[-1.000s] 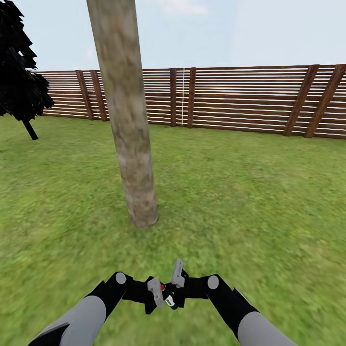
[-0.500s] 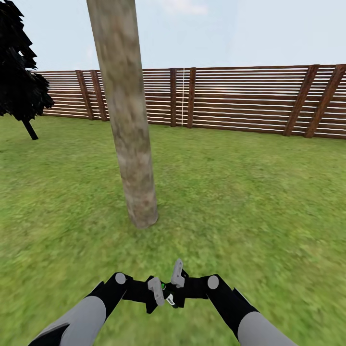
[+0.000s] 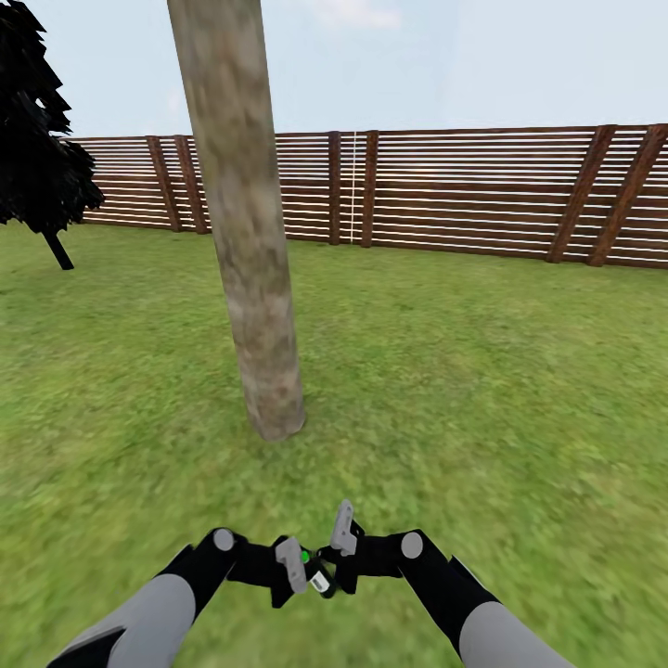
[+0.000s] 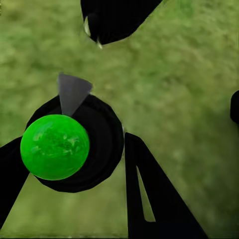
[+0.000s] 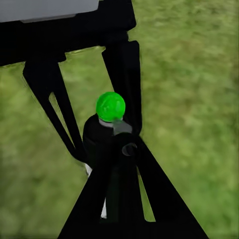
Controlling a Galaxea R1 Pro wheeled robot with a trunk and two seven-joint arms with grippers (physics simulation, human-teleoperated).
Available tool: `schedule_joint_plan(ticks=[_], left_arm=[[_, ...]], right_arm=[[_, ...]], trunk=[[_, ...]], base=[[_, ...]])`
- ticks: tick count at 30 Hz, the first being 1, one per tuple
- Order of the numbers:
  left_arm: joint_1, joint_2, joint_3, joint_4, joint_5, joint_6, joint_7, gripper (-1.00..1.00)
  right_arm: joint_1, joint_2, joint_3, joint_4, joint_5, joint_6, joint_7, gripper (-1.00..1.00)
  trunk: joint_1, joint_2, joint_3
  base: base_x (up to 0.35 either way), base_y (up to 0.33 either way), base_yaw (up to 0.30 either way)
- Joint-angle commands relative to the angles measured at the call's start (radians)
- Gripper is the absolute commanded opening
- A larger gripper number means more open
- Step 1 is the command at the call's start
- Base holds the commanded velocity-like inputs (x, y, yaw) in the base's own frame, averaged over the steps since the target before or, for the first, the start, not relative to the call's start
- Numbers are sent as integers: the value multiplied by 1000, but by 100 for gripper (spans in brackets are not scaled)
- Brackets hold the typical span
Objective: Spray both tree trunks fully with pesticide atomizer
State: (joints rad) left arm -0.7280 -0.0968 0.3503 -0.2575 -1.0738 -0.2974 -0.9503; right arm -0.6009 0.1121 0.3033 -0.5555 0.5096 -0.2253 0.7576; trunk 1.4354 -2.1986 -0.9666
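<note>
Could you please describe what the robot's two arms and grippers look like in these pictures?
Both arms have light grey, rounded forearm shells that lead into black wrist sections, each with a round grey joint cap. The left gripper and the right gripper carry flat, pale grey plates in the head view; in the wrist views, their fingers look like black triangular frames with slotted cut-outs. No cables or markings are visible.

The tree trunk [image 3: 243,223] is showing rough, mottled matt bark. The atomizer [image 4: 74,144] is showing a black body with a glossy green cap.
</note>
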Motion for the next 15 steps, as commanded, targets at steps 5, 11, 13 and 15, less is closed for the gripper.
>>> schedule_joint_plan(ticks=[5,11,13,15], left_arm=[[3,44,7,-3,-11,-2,-4,-100],[4,116,7,-5,-14,-2,-4,-100],[4,162,7,-5,-13,-3,-4,-100],[4,201,7,-5,-12,-5,-4,-100]], right_arm=[[0,0,-1,0,10,-6,0,-100],[0,0,-1,-1,11,-5,0,-100],[0,-1,-2,0,11,-6,0,100],[0,-1,-4,1,12,-5,0,100]], trunk=[[0,0,-1],[0,0,-1],[0,0,-1],[0,0,-1]], base=[[0,0,0],[0,0,0],[0,0,0],[0,0,0]])
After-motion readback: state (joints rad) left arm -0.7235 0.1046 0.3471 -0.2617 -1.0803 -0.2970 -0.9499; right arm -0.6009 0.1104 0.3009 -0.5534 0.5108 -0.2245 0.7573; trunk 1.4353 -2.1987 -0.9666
